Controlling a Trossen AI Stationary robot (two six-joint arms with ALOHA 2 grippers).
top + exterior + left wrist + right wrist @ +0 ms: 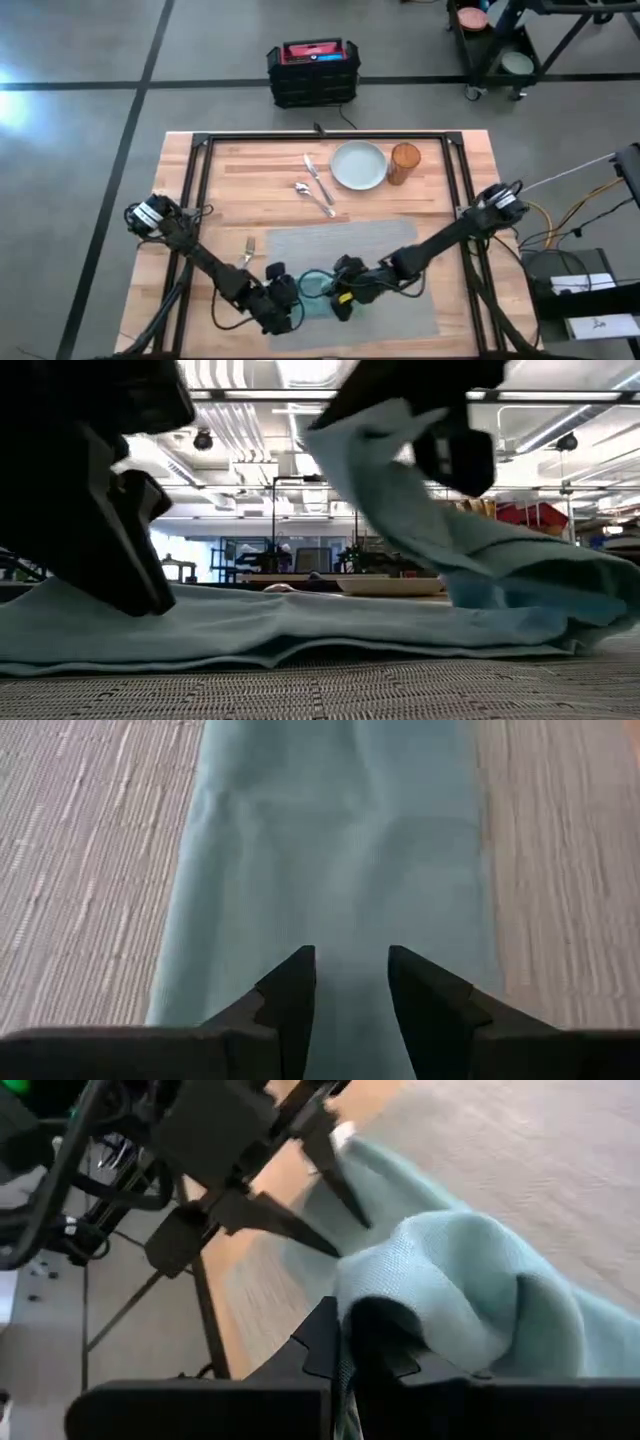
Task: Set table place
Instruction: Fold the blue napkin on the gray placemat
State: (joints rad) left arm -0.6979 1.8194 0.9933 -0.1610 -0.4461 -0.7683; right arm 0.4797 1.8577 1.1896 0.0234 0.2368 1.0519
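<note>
Teal napkin [470, 1290] pinched in right claw [350, 1342]; left claw [350, 982] parted above it.

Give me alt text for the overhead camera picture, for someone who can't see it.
Seen from above, the two dark arms meet over a teal napkin at the near edge of a grey placemat, the left gripper and right gripper on either side. Farther back on the wooden table lie a knife, spoon, pale plate and amber glass; a fork lies left of the placemat.
</note>
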